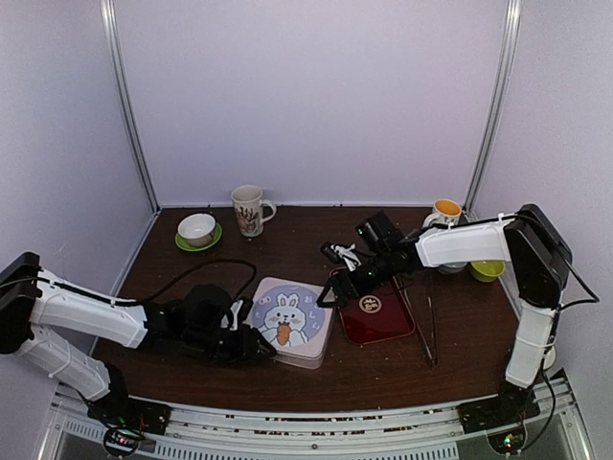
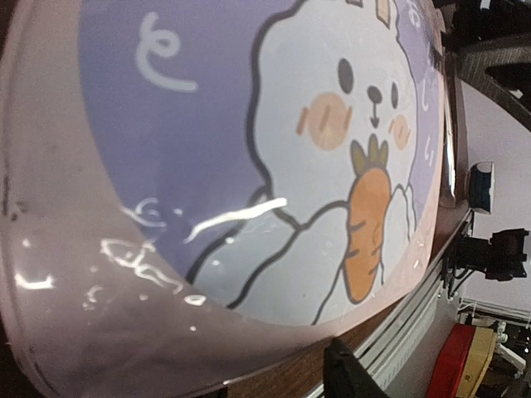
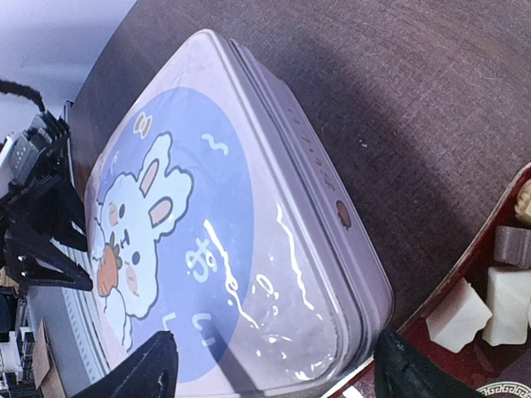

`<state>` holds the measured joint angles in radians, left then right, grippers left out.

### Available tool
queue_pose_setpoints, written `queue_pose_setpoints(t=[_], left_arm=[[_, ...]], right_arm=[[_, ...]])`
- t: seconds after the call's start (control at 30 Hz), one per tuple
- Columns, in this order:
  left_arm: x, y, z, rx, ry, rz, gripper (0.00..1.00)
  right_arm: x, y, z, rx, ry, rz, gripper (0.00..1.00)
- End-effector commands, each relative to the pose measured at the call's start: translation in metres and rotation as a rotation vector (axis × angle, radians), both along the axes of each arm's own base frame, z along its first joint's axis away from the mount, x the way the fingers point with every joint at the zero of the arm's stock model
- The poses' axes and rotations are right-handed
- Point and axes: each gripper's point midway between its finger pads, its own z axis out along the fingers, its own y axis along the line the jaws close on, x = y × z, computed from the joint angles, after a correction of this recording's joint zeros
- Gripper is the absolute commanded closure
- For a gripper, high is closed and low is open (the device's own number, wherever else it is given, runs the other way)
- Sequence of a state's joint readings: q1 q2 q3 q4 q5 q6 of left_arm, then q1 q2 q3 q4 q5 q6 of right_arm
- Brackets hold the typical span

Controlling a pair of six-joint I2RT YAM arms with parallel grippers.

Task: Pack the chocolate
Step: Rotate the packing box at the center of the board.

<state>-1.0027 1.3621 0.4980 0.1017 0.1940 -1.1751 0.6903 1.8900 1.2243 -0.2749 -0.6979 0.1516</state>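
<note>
Cream-white chocolate (image 3: 460,317) and a brown cube (image 3: 513,245) lie in the dark-red tray (image 3: 465,274), which sits just right of the tin (image 1: 376,324). A pink tin (image 1: 287,321) with a bunny lid stands shut at the table's middle. My right gripper (image 1: 330,292) hovers over the tin's right corner (image 3: 365,282), open, its fingers (image 3: 153,365) wide apart on either side of that corner. My left gripper (image 1: 261,347) sits at the tin's front-left edge; its fingertips (image 2: 353,373) are apart with bare wood between them, and the lid (image 2: 249,166) fills that view.
Metal tongs (image 1: 428,326) lie right of the tray. At the back stand a mug (image 1: 251,209), a white bowl on a green saucer (image 1: 197,230), an orange-filled cup (image 1: 446,210) and a green bowl (image 1: 487,270). A black cable (image 1: 192,273) loops over the left table.
</note>
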Motion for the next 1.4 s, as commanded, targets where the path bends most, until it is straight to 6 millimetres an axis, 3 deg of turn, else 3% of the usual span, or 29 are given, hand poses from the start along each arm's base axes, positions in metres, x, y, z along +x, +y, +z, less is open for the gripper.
queue_pose_setpoints(t=[0.0,0.23,0.43,0.67,0.77,0.93,1.13,1.37], left_arm=[[0.021,0.017,0.005,0.023,-0.077,0.068,0.58],[0.034,0.043,0.0,0.03,-0.101,0.142,0.57],[0.045,0.049,0.005,0.013,-0.125,0.165,0.57],[0.047,0.047,0.01,-0.007,-0.133,0.169,0.57],[0.049,0.046,0.014,-0.02,-0.135,0.178,0.57],[0.052,0.044,0.015,-0.021,-0.14,0.186,0.56],[0.056,0.043,0.014,-0.024,-0.14,0.2,0.56],[0.068,0.042,0.013,-0.032,-0.148,0.214,0.57]], right_arm=[[-0.004,-0.002,0.014,0.03,-0.005,-0.012,0.19],[-0.013,-0.003,0.021,0.078,0.021,-0.027,0.2],[-0.018,-0.008,0.024,0.087,0.022,-0.047,0.21],[0.026,-0.023,0.029,-0.003,-0.078,-0.186,0.14],[0.041,-0.017,0.037,0.014,-0.111,-0.203,0.12],[0.051,0.001,0.032,0.05,-0.083,-0.171,0.14],[0.044,0.019,0.02,0.088,-0.029,-0.117,0.18],[0.007,0.026,0.007,0.119,0.067,-0.027,0.21]])
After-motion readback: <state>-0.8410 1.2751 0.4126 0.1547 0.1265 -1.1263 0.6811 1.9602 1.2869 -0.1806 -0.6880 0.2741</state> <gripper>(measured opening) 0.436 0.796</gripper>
